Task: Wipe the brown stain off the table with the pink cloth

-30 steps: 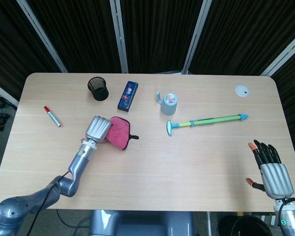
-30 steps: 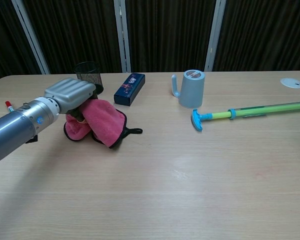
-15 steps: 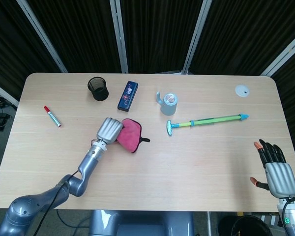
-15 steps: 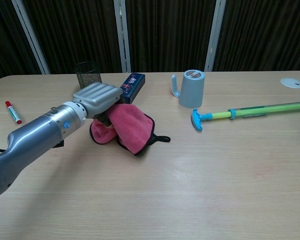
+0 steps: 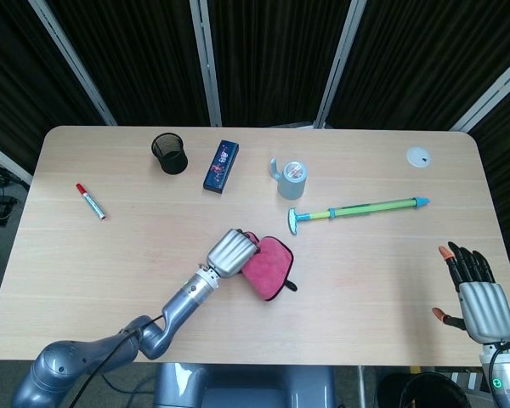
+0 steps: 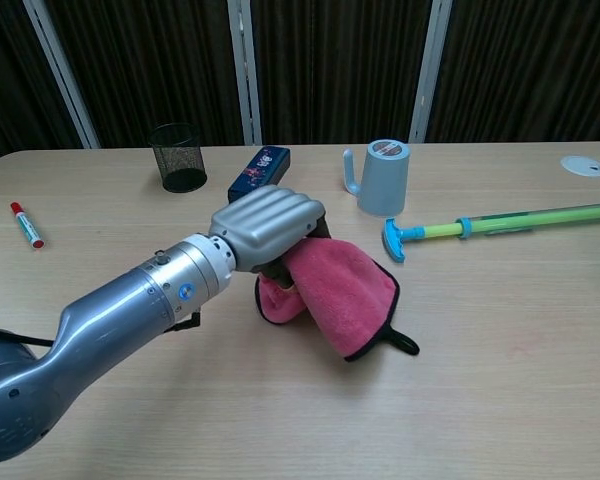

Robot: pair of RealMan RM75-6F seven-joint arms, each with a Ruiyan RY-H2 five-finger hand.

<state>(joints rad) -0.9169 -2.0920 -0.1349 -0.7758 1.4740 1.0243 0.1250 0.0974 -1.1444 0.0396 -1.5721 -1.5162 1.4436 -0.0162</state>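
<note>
My left hand (image 5: pixel 231 252) (image 6: pixel 270 225) grips the pink cloth (image 5: pixel 269 267) (image 6: pixel 340 295) near the middle of the table, fingers curled over its bunched left part. The cloth's free end, with its black edging and loop, trails to the right on the wood. No clear brown stain shows in either view; the chest view has only a faint reddish smudge (image 6: pixel 525 345) to the right of the cloth. At the table's near right corner my right hand (image 5: pixel 474 293) hovers with fingers spread and nothing in it; the chest view does not show it.
Across the back stand a black mesh cup (image 5: pixel 169 154), a dark blue box (image 5: pixel 222 165) and a grey mug (image 5: pixel 291 179). A green and yellow rod (image 5: pixel 361 209) lies right of the mug. A red marker (image 5: pixel 90 201) lies far left, a white disc (image 5: pixel 419 156) far right.
My left hand has dragged the pink cloth across the table to the right and toward the near edge. The right hand has barely moved.
</note>
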